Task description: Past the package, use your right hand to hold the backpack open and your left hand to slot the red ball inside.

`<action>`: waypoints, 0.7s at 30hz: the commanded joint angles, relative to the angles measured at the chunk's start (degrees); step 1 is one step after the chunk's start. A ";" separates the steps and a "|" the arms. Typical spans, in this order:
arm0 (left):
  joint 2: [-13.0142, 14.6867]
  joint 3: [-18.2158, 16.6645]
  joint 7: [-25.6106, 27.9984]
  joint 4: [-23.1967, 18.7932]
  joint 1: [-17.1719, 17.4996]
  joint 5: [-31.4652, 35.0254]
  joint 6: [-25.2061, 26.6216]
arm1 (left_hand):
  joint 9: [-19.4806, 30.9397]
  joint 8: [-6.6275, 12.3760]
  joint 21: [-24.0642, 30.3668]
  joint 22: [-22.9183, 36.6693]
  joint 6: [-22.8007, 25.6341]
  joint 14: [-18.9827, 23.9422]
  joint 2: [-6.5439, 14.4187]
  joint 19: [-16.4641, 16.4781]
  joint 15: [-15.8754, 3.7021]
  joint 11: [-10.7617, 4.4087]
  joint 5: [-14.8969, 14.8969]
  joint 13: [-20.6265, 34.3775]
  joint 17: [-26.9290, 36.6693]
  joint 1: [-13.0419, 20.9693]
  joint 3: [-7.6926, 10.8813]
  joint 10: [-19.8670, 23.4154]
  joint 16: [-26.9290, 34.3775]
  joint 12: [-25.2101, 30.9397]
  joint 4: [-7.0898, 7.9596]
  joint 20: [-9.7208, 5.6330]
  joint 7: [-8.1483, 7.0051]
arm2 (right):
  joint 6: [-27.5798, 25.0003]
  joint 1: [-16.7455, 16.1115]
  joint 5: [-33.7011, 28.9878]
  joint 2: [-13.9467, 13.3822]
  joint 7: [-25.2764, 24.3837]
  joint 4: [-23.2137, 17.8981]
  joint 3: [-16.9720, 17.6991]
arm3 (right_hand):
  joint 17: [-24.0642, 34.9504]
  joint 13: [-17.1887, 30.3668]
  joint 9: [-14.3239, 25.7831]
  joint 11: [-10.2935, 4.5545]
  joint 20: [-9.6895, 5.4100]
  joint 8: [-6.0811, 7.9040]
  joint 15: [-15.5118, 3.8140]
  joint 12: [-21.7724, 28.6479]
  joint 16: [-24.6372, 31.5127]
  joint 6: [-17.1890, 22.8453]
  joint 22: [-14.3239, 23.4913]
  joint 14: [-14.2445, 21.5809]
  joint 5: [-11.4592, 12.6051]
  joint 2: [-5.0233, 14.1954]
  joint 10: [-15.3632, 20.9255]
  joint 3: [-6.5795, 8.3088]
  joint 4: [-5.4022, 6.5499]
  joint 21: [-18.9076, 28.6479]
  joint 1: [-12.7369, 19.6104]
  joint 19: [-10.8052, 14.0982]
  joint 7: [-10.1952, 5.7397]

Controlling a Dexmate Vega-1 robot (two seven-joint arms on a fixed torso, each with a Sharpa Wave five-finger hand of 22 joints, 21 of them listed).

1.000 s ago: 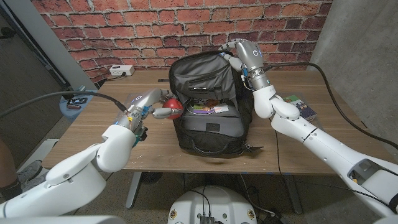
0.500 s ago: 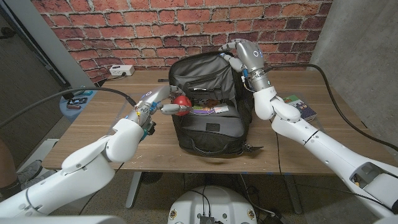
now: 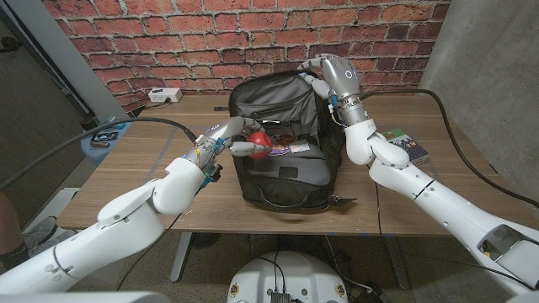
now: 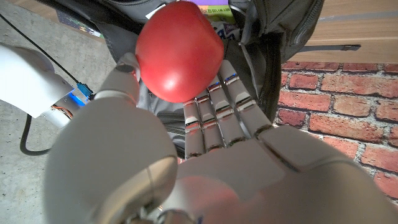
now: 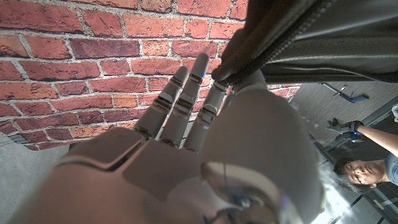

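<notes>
Insertion is underway: left hand (image 3: 238, 148) grasps the red ball (image 3: 258, 140) over the backpack (image 3: 282, 172) mouth, whose flap, at twelve o'clock, right hand (image 3: 321, 77) pinches up; next, lower and release.

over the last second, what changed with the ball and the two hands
The left hand carried the red ball from beside the backpack rightward, over the bag's rim to its open mouth, gripping it throughout. The right hand kept holding the backpack's top flap up at the rear. The backpack and the package on the table stayed put.
</notes>
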 commanded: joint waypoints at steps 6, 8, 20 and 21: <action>-1.12 3.68 -1.16 2.15 -3.78 0.26 -1.25 | 4.93 2.59 0.50 0.14 3.96 3.82 6.15 0.11 -3.19 -6.77 0.59 9.00 0.27 5.44 0.29 7.28 -0.29 0.36 0.27 -0.02 -3.25 | 0.03 -1.56 0.30 -0.36 -0.27 -1.28 0.88 | 0.28 0.14 0.16 -0.53 -7.50 0.20 -6.84 0.17 -0.02 0.23 0.14 0.28 0.60 0.98 0.42 -0.30 -0.28 0.14 0.45 -0.14 -0.11; -1.34 4.23 -1.22 2.57 -4.36 0.47 -1.53 | 4.94 2.62 0.53 0.14 3.96 3.86 6.15 0.11 -3.13 -6.71 0.62 9.05 0.28 5.45 0.30 7.23 -0.31 0.33 0.27 -0.01 -3.22 | 0.21 -1.67 0.32 -0.41 -0.34 -1.30 0.92 | 0.31 0.13 0.17 -0.51 -7.49 0.21 -6.84 0.17 0.00 0.27 0.14 0.30 0.60 0.98 0.48 -0.30 -0.28 0.15 0.47 -0.12 -0.07; -3.34 7.24 -1.76 5.27 -8.27 1.65 -3.63 | 5.04 2.91 0.69 0.14 4.18 4.04 6.17 0.03 -3.27 -6.72 0.74 9.41 0.53 5.56 0.25 7.35 -0.35 0.34 0.20 -0.05 -3.42 | 0.44 -2.60 0.43 -0.56 -0.86 -1.59 1.41 | 0.31 0.30 0.19 -0.53 -7.54 0.16 -6.84 0.17 -0.08 0.28 0.14 0.22 0.62 0.96 0.55 -0.34 -0.30 0.10 0.56 -0.29 -0.17; -3.57 7.47 -1.93 5.43 -8.56 1.54 -3.82 | 5.06 2.94 0.71 0.14 4.19 4.03 6.18 0.04 -3.25 -6.69 0.74 9.43 0.57 5.59 0.24 7.36 -0.33 0.34 0.18 -0.05 -3.42 | 0.49 -2.67 0.46 -0.60 -0.89 -1.62 1.45 | 0.29 0.25 0.19 -0.52 -7.53 0.17 -6.85 0.15 -0.10 0.34 0.14 0.19 0.63 0.98 0.61 -0.34 -0.29 0.10 0.56 -0.30 -0.08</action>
